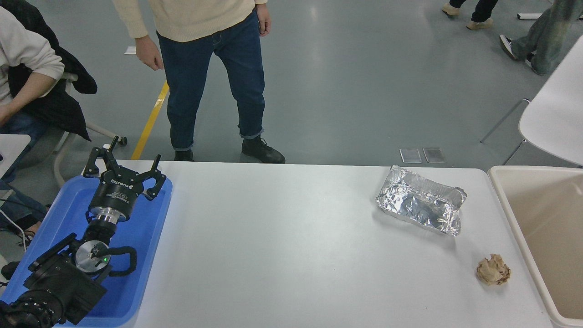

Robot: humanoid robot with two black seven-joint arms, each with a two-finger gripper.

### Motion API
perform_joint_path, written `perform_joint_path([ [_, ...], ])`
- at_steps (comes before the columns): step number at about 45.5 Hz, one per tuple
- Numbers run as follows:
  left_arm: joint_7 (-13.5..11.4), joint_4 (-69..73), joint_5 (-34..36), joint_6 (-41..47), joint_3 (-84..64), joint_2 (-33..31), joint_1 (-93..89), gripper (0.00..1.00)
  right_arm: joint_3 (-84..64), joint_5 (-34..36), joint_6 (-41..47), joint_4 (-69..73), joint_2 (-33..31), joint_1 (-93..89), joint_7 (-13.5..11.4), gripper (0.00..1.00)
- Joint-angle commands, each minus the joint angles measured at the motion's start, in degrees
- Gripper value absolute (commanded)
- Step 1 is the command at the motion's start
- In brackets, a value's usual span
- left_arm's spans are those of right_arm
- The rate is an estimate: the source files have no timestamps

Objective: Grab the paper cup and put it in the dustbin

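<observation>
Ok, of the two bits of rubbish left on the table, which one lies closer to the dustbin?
The crumpled brown paper ball, near the table's front right, close beside the dustbin wall. The silver foil tray sits further back and left.

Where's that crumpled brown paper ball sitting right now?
In the head view, the brown paper ball lies on the white table near its right end, just in front of the foil tray and close beside the beige dustbin.
</observation>
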Motion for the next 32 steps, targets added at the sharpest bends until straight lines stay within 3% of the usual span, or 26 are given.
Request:
perform_joint_path([
  [1, 0.00, 0.00, 0.00, 0.00, 0.00, -0.01, 0.01, 1.00, 3.49, 0.04, -0.35, -0.30, -0.14, -1.16, -0.23, 0.89],
  [16, 0.08, 0.00, 0.00, 0.00, 0.00, 0.08, -0.08, 1.00, 4.98, 0.04, -0.35, -0.12, -0.23, 0.16, -0.23, 0.90],
  [27, 0.08, 0.00, 0.09, 0.00, 0.00, -0.01, -0.08, 1.00, 18.24, -0.04, -0.18, -0.03, -0.58, 0.42, -0.06, 0.90],
  [30, 0.08, 0.00, 0.09, 0.00, 0.00, -0.01, -0.08, 1.00, 20.88, -0.04, -0.18, -0.12, -0.84, 0.34, -0.15, 1.00],
  [32, 0.08, 0.00, 0.09, -0.09, 0.00, -0.01, -0.08, 1.00, 20.63, -0.22, -0.09, 0.23, -0.49, 0.25, -0.15, 1.00],
])
